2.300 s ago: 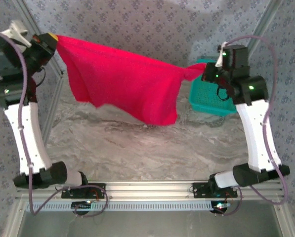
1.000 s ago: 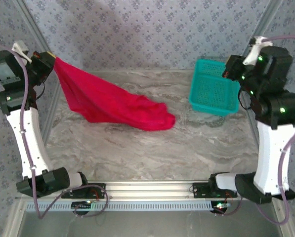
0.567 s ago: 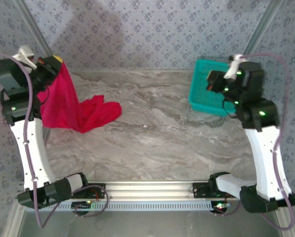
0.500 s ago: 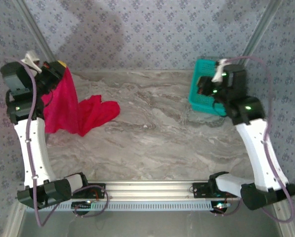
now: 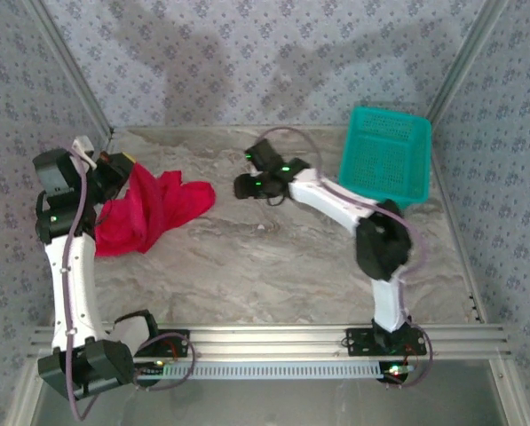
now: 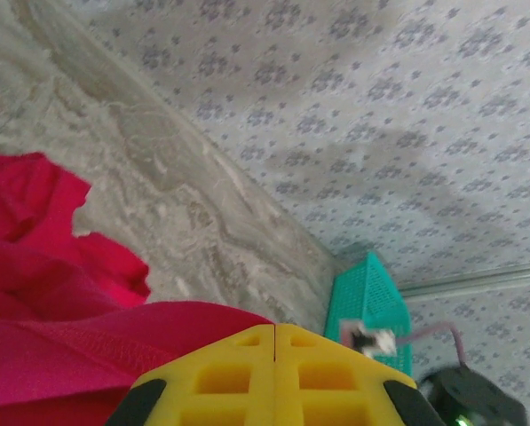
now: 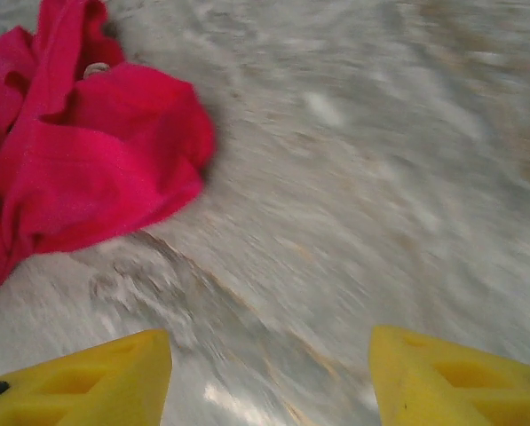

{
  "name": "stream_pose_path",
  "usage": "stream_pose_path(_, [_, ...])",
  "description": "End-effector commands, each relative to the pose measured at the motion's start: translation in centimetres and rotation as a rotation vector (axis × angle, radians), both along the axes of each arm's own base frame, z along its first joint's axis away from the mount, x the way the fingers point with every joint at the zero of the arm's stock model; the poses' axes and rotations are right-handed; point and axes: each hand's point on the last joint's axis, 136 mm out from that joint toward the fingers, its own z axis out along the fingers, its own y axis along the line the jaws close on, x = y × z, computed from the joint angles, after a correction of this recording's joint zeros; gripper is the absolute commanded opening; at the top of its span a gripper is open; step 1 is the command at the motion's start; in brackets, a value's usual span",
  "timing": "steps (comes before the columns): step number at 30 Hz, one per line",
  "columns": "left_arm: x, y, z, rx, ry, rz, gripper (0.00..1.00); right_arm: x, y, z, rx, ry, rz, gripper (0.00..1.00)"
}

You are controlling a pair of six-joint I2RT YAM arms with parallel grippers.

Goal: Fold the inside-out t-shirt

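Red t-shirt (image 5: 158,206) being held in a crumpled heap at the left of the table (image 5: 273,266).
Its edge is apparently being pinched by the left gripper (image 6: 275,359), jaws together; the right gripper (image 7: 269,373) is being held low nearby, jaws apart.

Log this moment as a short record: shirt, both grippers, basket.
shirt: red t-shirt, crumpled in a heap at the left of the table, not folded
left gripper: shut on the t-shirt's edge
right gripper: open, low over bare table beside the t-shirt, not touching it
basket: teal, far right, nothing inside
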Motion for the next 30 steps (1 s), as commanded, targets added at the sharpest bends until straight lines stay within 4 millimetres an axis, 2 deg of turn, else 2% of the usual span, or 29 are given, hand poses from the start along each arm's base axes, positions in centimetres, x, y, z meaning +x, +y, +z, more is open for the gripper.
stream_pose_path(1, [-0.6, 0.2, -1.5, 0.035, 0.006, 0.011, 0.00, 0.5, 5.4, -1.7, -0.036, -0.034, 0.073, 0.64])
stream_pose_path(2, [-0.8, 0.3, -2.1, 0.039, 0.018, 0.011, 0.00, 0.8, 6.4, -2.8, -0.064, -0.031, 0.076, 0.65])
stream_pose_path(5, [-1.3, 0.2, -3.8, 0.044, 0.049, 0.008, 0.00, 2.5, 9.7, -4.8, -0.062, -0.082, 0.072, 0.70])
stream_pose_path(10, [-1.9, 0.2, -5.6, 0.041, 0.078, -0.005, 0.00, 5.0, 11.8, -8.1, 0.004, -0.095, -0.001, 0.69])
stream_pose_path(11, [-1.9, 0.3, -5.8, 0.038, 0.081, -0.005, 0.00, 5.4, 11.8, -8.6, 0.022, -0.086, -0.022, 0.64])
stream_pose_path(12, [-1.9, 0.3, -5.8, 0.035, 0.081, -0.008, 0.00, 5.6, 11.8, -8.7, 0.040, -0.073, -0.032, 0.51])
stream_pose_path(13, [-1.9, 0.4, -5.9, 0.032, 0.084, -0.009, 0.00, 5.8, 11.4, -8.8, 0.047, -0.055, -0.051, 0.29])
stream_pose_path(14, [-1.9, 0.5, -5.8, 0.030, 0.081, -0.009, 0.00, 6.0, 10.7, -8.6, 0.042, -0.037, -0.069, 0.07])
stream_pose_path(15, [-1.9, 0.6, -5.7, 0.030, 0.079, -0.011, 0.00, 6.0, 9.8, -8.2, 0.027, -0.024, -0.079, 0.00])
stream_pose_path(18, [-1.8, 0.8, -5.4, 0.034, 0.078, -0.011, 0.00, 4.5, 5.6, -6.4, -0.068, -0.008, -0.096, 0.00])
stream_pose_path(21, [-1.7, 0.6, -5.2, 0.015, 0.070, -0.020, 0.00, 2.2, -0.5, -4.2, -0.119, -0.064, -0.135, 0.00])
stream_pose_path(22, [-1.6, 0.5, -5.2, 0.008, 0.067, -0.024, 0.00, 0.9, -2.3, -4.0, -0.130, -0.060, -0.144, 0.00])
stream_pose_path(25, [-1.5, 0.0, -5.8, -0.018, 0.067, -0.037, 0.00, -4.6, -8.0, -5.0, -0.198, -0.021, -0.163, 0.00])
stream_pose_path(27, [-1.5, -0.5, -6.8, -0.021, 0.078, -0.048, 0.00, -9.5, -11.4, -7.3, -0.255, 0.024, -0.163, 0.00])
stream_pose_path(30, [-1.3, -1.4, -8.7, -0.015, 0.114, -0.067, 0.00, -14.3, -14.2, -9.0, -0.293, 0.073, -0.181, 0.00])
